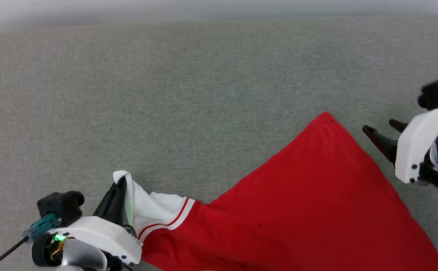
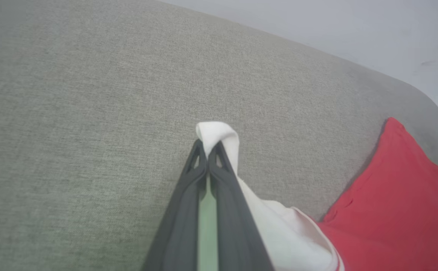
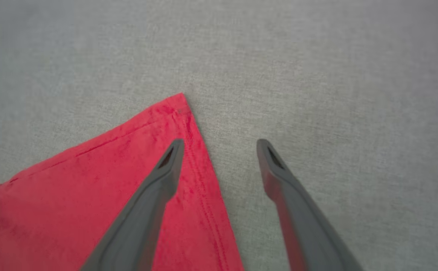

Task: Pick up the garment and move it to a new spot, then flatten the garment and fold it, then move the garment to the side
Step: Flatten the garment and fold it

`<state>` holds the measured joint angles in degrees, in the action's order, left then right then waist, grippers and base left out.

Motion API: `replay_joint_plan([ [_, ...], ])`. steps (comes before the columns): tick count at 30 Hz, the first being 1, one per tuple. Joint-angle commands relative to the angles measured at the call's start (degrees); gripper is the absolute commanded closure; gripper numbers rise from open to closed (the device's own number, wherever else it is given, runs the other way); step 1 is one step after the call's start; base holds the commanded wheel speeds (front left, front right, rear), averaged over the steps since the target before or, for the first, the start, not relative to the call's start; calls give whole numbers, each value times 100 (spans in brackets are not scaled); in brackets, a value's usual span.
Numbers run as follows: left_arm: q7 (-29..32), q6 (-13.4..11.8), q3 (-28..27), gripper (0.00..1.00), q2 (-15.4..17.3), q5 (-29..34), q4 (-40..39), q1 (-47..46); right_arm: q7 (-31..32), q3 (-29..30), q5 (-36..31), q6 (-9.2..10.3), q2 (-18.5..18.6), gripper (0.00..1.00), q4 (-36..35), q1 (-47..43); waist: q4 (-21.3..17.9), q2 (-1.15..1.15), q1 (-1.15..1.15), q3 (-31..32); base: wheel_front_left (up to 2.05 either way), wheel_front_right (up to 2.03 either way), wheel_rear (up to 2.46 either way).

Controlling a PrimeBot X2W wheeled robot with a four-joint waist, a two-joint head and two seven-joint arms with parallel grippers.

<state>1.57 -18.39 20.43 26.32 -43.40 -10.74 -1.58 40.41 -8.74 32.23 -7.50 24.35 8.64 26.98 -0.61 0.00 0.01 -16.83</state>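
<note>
The garment [image 1: 298, 203], a red jersey with a white, red-striped sleeve, lies spread on the grey fabric surface [image 1: 188, 82], one red corner pointing toward the far right. At the lower left my left gripper [image 1: 120, 184] is shut on the white sleeve's edge, which folds over its fingertips [image 2: 207, 150]. My right gripper [image 1: 382, 130] stands open at the right, just beside the garment's red corner [image 3: 177, 107]; in the right wrist view one finger [image 3: 170, 162] hovers over the red hem and the other over bare surface. The jersey's front print is hidden.
The grey textured surface stretches wide beyond the garment to the left and far side. Its far edge meets a pale wall [image 2: 335, 26]. A black cable [image 1: 0, 258] trails from the left wrist at the lower left corner.
</note>
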Motion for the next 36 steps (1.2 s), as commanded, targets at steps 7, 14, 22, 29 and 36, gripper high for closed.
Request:
replay_joint_plan([
  [7, -94, 172, 252, 100, -233, 131, 92, -437, 1731, -345, 3, 2, 6, 0, 398, 805, 554, 0, -1, -489, 0, 0, 0],
  [14, -142, 259, 415, 100, -335, 209, 296, -662, 2251, -547, -118, 2, -81, 0, 897, 1091, 730, 0, -1, -698, 0, 0, 0],
  [22, -238, 322, 429, 100, -418, 160, 483, -703, 2399, -750, 14, 1, -87, 100, 1170, 1007, 781, 0, -1, -681, 0, 0, 0],
  [29, -352, 351, 338, 100, -298, 188, 516, -697, 1992, -811, 252, 1, 104, 100, 946, 1186, 722, 0, -1, -337, 0, 0, 0],
  [36, -200, 353, 114, 100, 99, 326, 284, -1103, 1402, -687, 191, 2, 379, 100, 598, 1341, 565, 0, -1, 194, 0, 0, 0],
])
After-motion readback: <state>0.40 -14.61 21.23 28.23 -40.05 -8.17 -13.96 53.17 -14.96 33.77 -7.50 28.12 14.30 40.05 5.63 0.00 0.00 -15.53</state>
